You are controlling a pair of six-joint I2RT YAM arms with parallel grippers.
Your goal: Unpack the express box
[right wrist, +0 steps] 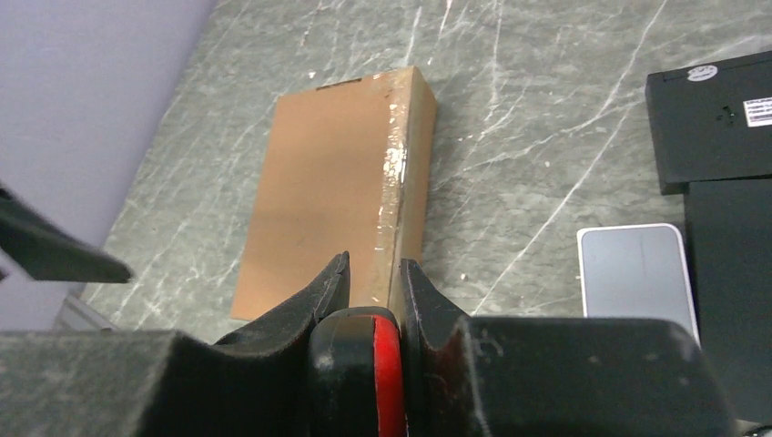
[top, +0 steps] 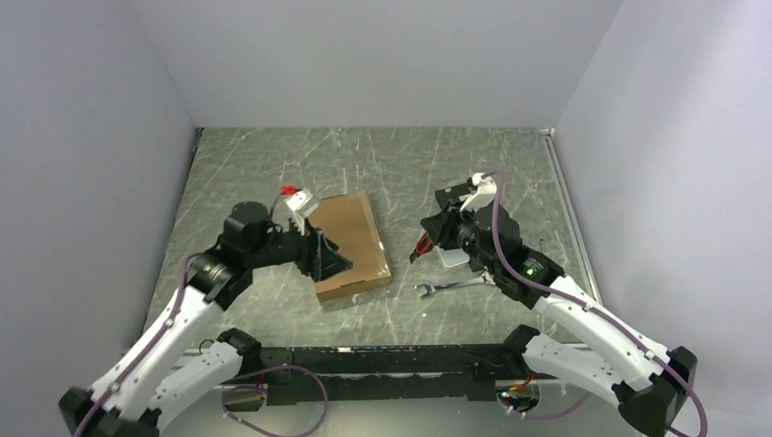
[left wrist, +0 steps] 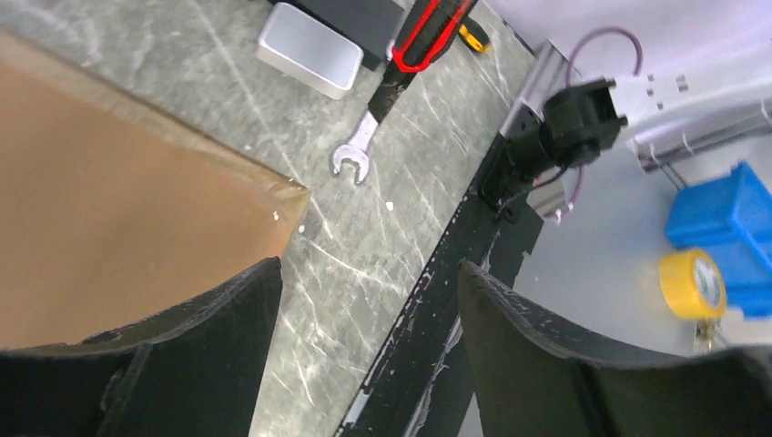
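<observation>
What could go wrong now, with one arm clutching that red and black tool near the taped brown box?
The left gripper stands open high above the express box, gripping nothing. The box may therefore slide if the right gripper presses its red and black tool against the tape. The loose wrench lies near the box's corner, where a sweeping arm could knock it away.

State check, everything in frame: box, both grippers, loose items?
box: lid shut, taped, flat on the table
left gripper: open, empty, high above the box
right gripper: shut on a red-and-black tool
wrench: lying loose
silver case: lying flat
black boxes: closed, flat
</observation>
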